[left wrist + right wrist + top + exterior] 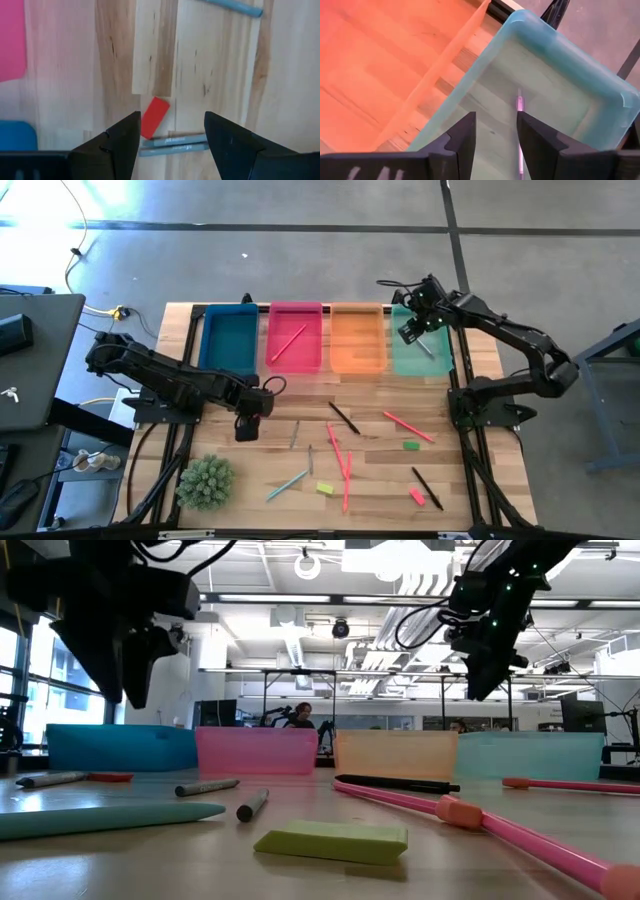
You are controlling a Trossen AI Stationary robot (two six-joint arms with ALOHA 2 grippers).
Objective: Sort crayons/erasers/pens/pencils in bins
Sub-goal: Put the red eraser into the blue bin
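Inspector: What carried the items?

Recorder: A light wooden table (225,370).

Inspector: What lay along the far edge?

Recorder: Four bins side by side: a blue bin (228,362), a pink bin (296,366), an orange bin (358,364) and a teal-green bin (424,366).

Inspector: And on the open boards?

Recorder: Long pink sticks (344,463), dark sticks (343,417), short grey crayons (294,434), a teal stick (287,485), green erasers (410,445), a pink eraser (417,496), and a spiky green plant (205,483) near the front left corner.
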